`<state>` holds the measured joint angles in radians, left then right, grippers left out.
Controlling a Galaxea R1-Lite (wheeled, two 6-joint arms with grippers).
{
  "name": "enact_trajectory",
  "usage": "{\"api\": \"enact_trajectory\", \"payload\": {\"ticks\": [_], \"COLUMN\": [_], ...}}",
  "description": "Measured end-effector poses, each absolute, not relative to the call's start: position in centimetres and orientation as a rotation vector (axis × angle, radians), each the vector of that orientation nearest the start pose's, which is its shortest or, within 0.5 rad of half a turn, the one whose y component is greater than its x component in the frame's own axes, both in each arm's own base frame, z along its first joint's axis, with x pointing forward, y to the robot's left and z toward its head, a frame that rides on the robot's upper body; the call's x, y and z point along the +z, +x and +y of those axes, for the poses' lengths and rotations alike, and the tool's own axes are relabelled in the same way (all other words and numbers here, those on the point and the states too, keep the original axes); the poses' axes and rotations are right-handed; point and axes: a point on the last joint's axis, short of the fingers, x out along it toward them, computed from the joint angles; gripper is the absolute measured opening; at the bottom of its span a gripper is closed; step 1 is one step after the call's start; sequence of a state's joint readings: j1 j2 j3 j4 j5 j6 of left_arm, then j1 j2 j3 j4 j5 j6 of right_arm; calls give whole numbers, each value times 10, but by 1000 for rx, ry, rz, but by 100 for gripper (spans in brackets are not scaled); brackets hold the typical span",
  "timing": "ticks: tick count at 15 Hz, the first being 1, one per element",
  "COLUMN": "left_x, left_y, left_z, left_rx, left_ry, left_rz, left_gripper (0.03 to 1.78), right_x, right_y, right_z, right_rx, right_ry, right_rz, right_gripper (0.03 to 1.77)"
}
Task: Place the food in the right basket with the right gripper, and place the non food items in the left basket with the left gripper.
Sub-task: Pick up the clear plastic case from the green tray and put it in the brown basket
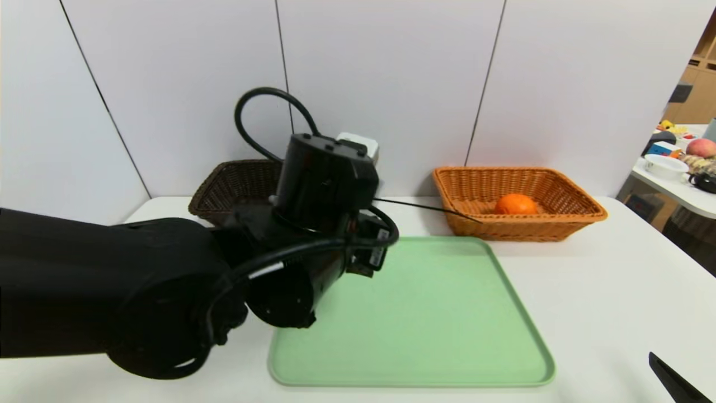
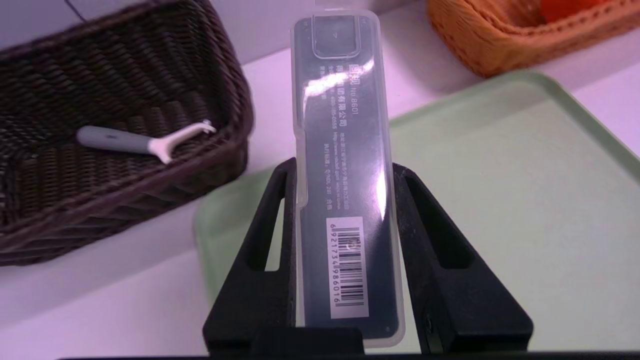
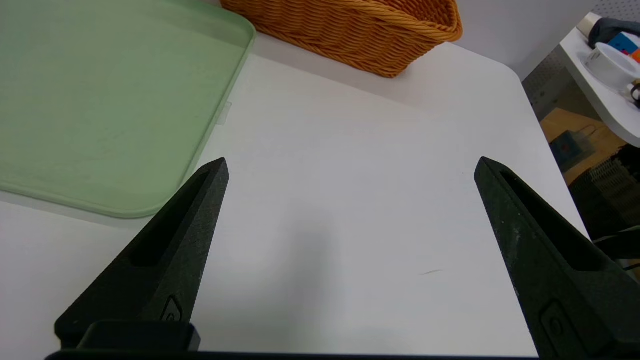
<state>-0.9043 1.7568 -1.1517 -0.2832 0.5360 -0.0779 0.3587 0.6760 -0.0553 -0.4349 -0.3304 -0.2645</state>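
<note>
Now the left gripper [image 2: 345,170] pinches a clear plastic case [image 2: 345,165] by its lower half, held up near the brown basket [image 2: 210,65]. It looks light, stiff and slippery. A peeler lies inside the basket. The green tray [image 1: 447,313] sits below. The right gripper [image 3: 350,167], spread wide, waits aside.
</note>
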Motion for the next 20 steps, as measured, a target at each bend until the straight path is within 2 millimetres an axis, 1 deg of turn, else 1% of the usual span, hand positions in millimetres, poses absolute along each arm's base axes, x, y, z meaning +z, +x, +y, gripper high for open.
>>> {"api": "enact_trajectory", "payload": {"ticks": [4, 10, 13, 16, 20], "left_x": [246, 262, 261, 256, 246], "left_y": [233, 272, 294, 313, 339], "left_z": [-234, -205, -193, -180, -169], "left_rx": [-282, -149, -101, -89, -65], "left_ry": [123, 116, 129, 156, 158], "left_rz": [206, 159, 157, 174, 195], "left_gripper": [62, 62, 62, 62, 62], "right_x": [129, 129, 129, 128, 128], "right_y": [51, 51, 51, 51, 51], "right_z": [11, 11, 11, 11, 11], "right_rx": [51, 50, 48, 48, 49], "right_ry": [-332, -333, -332, -332, -334], "right_rz": [170, 171, 171, 172, 176], "right_gripper": [169, 169, 169, 169, 169]}}
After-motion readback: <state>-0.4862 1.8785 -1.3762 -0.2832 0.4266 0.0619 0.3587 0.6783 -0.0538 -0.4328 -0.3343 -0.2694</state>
